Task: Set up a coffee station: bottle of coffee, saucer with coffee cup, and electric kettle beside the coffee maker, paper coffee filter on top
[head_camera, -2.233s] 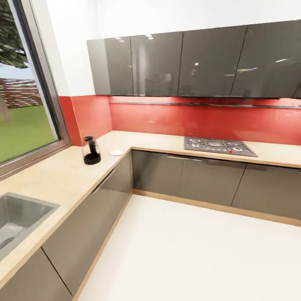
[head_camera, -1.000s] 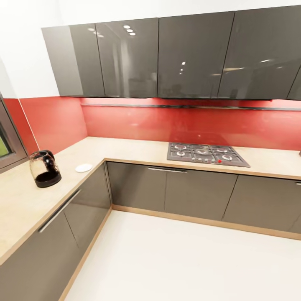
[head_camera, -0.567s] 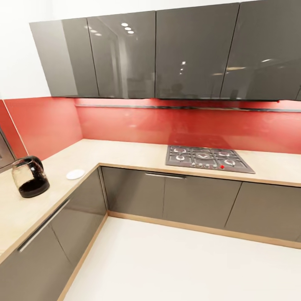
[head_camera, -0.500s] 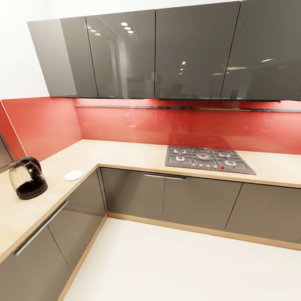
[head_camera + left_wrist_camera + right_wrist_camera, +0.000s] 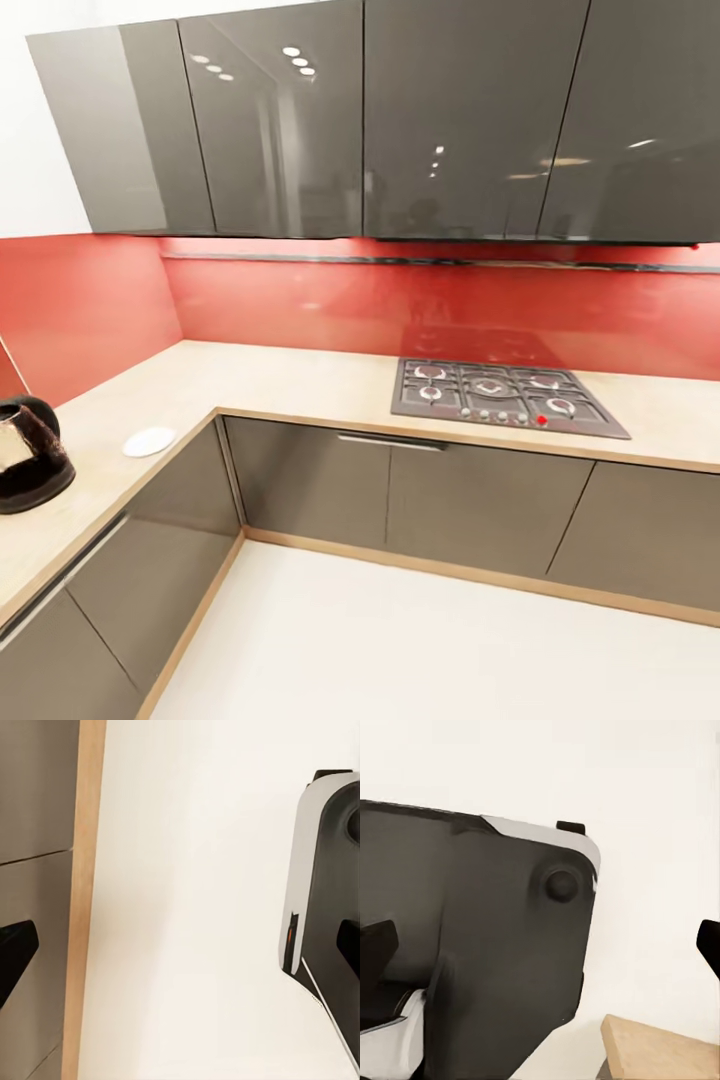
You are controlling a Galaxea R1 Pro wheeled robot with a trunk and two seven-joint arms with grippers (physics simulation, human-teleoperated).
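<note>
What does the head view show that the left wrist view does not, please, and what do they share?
Head view: the electric kettle and the saucer apart on the countertop, plus the gas hob and upper cabinets.
Left wrist view: the left gripper, its fingers wide apart, beside the robot's base.
Both: pale floor and grey cabinet fronts with a wooden plinth.
</note>
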